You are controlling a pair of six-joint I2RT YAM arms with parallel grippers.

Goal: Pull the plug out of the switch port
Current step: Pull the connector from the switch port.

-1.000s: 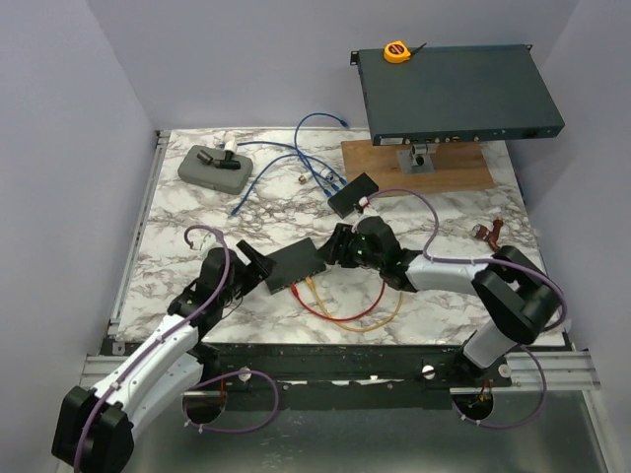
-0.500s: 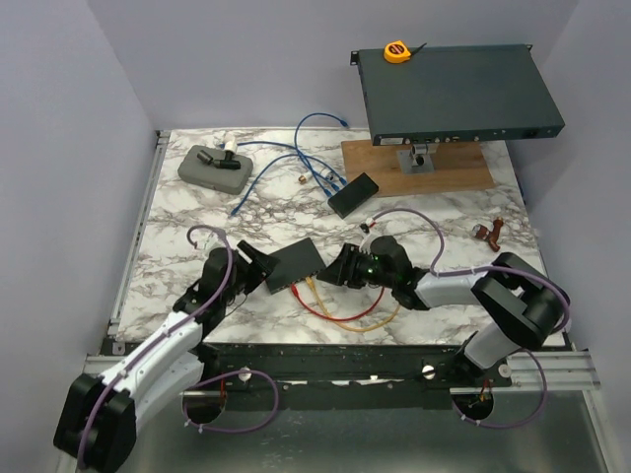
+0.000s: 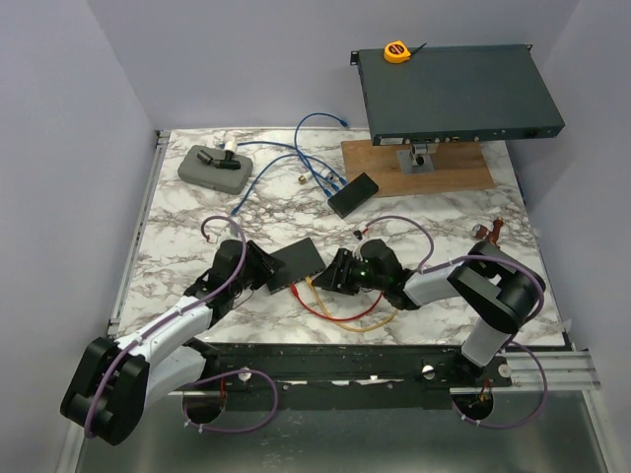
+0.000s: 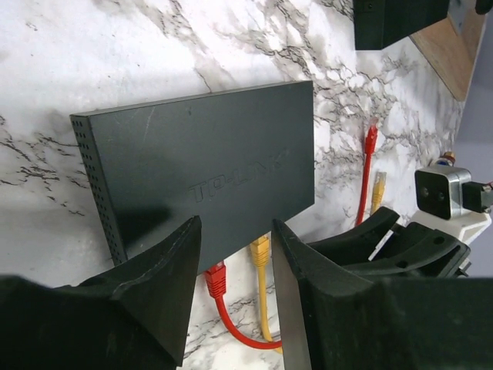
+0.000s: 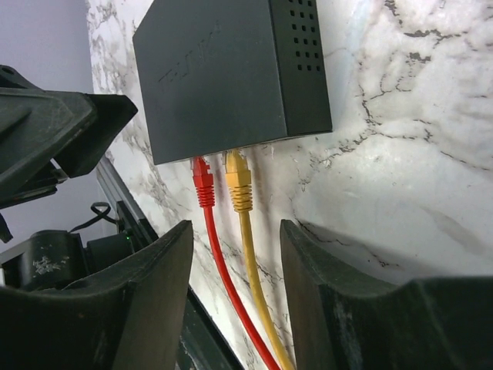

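Note:
A small black switch (image 3: 296, 263) lies flat on the marble table (image 3: 177, 212). A red plug (image 5: 203, 185) and a yellow plug (image 5: 239, 181) sit side by side in its front ports; both also show in the left wrist view, red (image 4: 216, 279) and yellow (image 4: 259, 250). Their cables (image 3: 340, 313) loop toward the near edge. My left gripper (image 3: 262, 274) is open at the switch's left front corner, its jaws above the front edge. My right gripper (image 3: 335, 272) is open just in front of the ports, with both cables running between its fingers (image 5: 235, 225), touching neither.
A second black box (image 3: 353, 194) and loose blue cables (image 3: 296, 163) lie behind the switch. A grey case (image 3: 212, 166) sits back left. A large rack switch (image 3: 454, 94) on a wooden board (image 3: 419, 168) with a yellow tape measure (image 3: 395, 51) stands back right.
My right gripper has moved down and toward the near edge, from the switch's right side to in front of the ports. My left gripper has moved right, up to the switch's left corner.

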